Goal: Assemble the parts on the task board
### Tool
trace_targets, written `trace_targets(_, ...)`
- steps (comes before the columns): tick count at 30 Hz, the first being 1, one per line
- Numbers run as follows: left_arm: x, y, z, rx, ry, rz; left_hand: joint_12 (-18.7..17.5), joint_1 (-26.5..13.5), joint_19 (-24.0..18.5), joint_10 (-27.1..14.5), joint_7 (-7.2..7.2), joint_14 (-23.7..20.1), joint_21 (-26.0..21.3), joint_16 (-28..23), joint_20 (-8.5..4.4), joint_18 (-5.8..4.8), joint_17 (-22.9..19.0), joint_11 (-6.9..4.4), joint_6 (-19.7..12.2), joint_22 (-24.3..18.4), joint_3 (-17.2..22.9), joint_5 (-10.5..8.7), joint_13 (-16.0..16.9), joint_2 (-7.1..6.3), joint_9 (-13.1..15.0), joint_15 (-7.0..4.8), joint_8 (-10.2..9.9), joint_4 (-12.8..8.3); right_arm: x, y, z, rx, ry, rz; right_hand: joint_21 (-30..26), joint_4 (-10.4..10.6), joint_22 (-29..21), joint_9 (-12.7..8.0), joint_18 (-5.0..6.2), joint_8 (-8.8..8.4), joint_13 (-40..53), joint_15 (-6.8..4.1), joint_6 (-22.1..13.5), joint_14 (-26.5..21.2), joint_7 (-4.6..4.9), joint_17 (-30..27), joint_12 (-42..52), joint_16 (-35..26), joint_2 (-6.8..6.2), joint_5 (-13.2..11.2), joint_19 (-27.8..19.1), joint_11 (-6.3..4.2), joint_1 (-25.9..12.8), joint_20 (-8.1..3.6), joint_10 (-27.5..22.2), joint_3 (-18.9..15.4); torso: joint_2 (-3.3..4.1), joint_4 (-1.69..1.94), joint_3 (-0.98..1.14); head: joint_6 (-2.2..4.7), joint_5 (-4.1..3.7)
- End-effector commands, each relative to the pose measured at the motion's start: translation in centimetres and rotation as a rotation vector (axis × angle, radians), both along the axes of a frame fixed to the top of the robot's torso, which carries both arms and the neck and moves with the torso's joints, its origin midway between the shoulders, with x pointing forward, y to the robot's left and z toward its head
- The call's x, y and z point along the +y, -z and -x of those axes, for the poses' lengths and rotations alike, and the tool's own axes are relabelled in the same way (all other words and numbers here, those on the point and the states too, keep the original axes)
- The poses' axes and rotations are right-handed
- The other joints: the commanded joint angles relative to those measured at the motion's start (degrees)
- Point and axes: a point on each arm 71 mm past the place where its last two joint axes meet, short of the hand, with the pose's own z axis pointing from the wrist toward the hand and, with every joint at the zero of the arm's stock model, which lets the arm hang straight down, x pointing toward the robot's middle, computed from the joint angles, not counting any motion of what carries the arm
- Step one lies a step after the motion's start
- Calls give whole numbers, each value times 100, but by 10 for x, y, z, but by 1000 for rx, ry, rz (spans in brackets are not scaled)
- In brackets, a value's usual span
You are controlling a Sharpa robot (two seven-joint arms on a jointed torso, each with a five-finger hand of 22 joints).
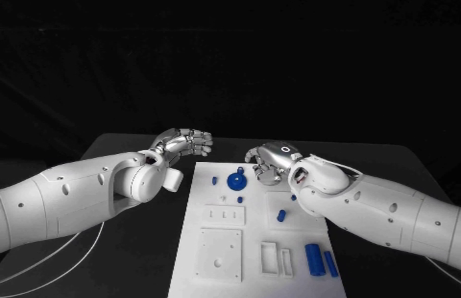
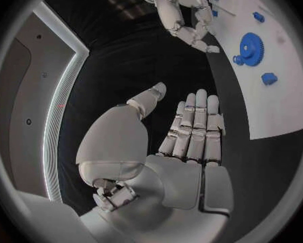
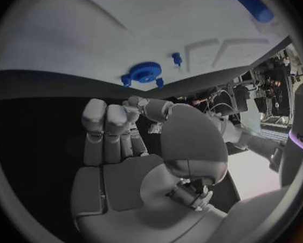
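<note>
Reaching for the blue gear (image 1: pixel 238 181) at the far end of the task board (image 1: pixel 216 208) looks like the step in hand. Right robot hand (image 1: pixel 270 161) hovers just right of it, fingers curled on nothing. Left robot hand (image 1: pixel 182 142) waits over the bench (image 1: pixel 125 145), fingers straight, empty. Spread the right fingers before descending; grip the rim squarely.

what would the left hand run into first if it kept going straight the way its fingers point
Probably the right hand: in the left wrist view the left hand has flat, empty fingers aimed across bare black table toward it. The task board and blue gear lie off to one side. Depth is unclear.
</note>
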Motion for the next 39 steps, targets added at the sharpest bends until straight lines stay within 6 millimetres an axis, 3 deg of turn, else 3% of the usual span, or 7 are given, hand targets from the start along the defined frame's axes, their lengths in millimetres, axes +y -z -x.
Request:
trace_targets(1, 1, -2, 0, -16, 7, 4, -30, -48, -31, -8, 106, -9, 13, -39, -6, 63, 8, 30, -3, 114, 16, 18, -5, -3, -3, 42, -3, 22, -9, -15, 1, 12, -27, -164, 28, -11, 78, 10, 580, 19, -6, 17, 12, 33, 58, 9, 15, -4, -56, -8, 24, -45, -24, -23, -109, 31, -8, -11, 14, 26, -3)
trace_targets(8, 3, -2, -1, -20, 8, -2, -21, -35, -31, 11, 95, -2, 16, -38, -5, 64, 14, 21, 17, 116, 19, 17, 0, -1, 2, 41, 10, 14, -56, -36, -6, 139, -9, -284, 74, -222, 89, 47, 580, 84, 1, 97, 87, 46, 163, 24, 30, 13, -457, 5, 79, 49, -198, -46, -86, -445, -34, -71, 53, 66, 18)
trace_targets(9, 3, -2, -2, -21, 10, -2, -4, -29, -25, 44, 84, 12, 22, -33, -8, 65, 20, 8, 42, 118, 18, 14, 7, 6, 7, 36, 25, 9, -64, -37, -7, 146, -4, -289, 84, -467, 89, 70, 580, 119, 12, 166, 126, 42, 280, 30, 37, 15, -325, 12, 85, 124, -173, -68, -105, -838, -36, -78, 58, 72, 21)
trace_targets(18, 3, 0, -1, -25, 25, -12, 112, -45, 30, 278, 46, 116, 61, 14, -41, 68, 67, -92, 130, 119, -7, 11, 45, 40, 17, -6, 72, -4, -132, -32, -17, 242, 71, -324, 28, -1210, 87, 56, 580, 126, 23, 216, 166, -32, 274, 48, 33, -10, -232, 744, -91, 161, -315, 11, -197, -2337, -71, -176, 137, 140, -82)
trace_targets(25, 3, 4, 1, -19, 29, -10, 116, -44, 31, 285, 44, 116, 61, 14, -43, 67, 69, -96, 135, 118, -8, 11, 45, 40, 17, -7, 74, -8, -168, -19, -19, 280, 145, -338, 8, -1240, 89, 17, 580, 103, 20, 211, 192, -55, 267, 57, 24, -19, -199, 959, -155, 156, -205, 47, -221, -2786, -81, -205, 185, 99, -140)
trace_targets(36, 3, 8, 4, -14, 35, -6, 104, -43, 27, 270, 44, 107, 59, 7, -45, 63, 70, -91, 134, 115, -11, 11, 37, 34, 15, -6, 72, -18, -170, 25, -13, 363, 162, -334, -2, -1252, 92, -16, 580, 81, 20, 211, 206, -75, 267, 65, 23, -26, -210, 997, -195, 156, -58, 66, -235, -2988, -74, -255, 263, 40, -200)
trace_targets(39, 2, 8, 5, -13, 37, -5, 100, -44, 26, 263, 44, 105, 59, 5, -45, 62, 70, -88, 134, 115, -12, 11, 35, 35, 14, -5, 71, -20, -167, 32, -12, 374, 159, -334, -5, -1251, 93, -26, 580, 76, 21, 211, 212, -83, 268, 68, 21, -28, -203, 1020, -209, 157, -34, 72, -243, -3062, -71, -251, 261, 23, -189)
